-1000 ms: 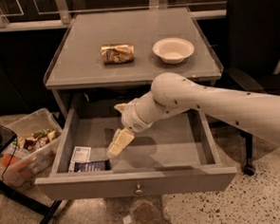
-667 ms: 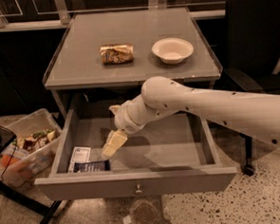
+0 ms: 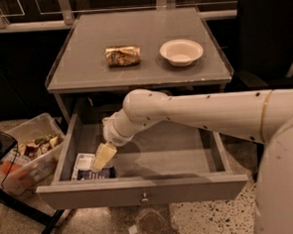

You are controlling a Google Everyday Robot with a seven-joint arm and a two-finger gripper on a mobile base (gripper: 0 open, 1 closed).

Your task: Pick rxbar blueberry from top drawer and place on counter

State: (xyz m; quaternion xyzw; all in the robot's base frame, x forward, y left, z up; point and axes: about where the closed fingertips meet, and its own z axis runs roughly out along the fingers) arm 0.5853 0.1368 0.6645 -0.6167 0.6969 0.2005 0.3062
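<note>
Navy rxbar blueberry (image 3: 102, 173) is lying in the top drawer (image 3: 190, 188) at 8 o'clock beside a white packet (image 3: 81, 164), gripper (image 3: 103, 157) hovering just above it, probably lining up a grasp; open or closed, cannot tell.

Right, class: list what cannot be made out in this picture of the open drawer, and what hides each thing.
- rxbar blueberry, camera view: partly covered by the gripper at the drawer's front left; contact unclear.
- white packet: print too small to read.
- top drawer, back part: shadowed under the counter, crossed by the arm.
- plastic bin: cut off by the left edge.
</note>
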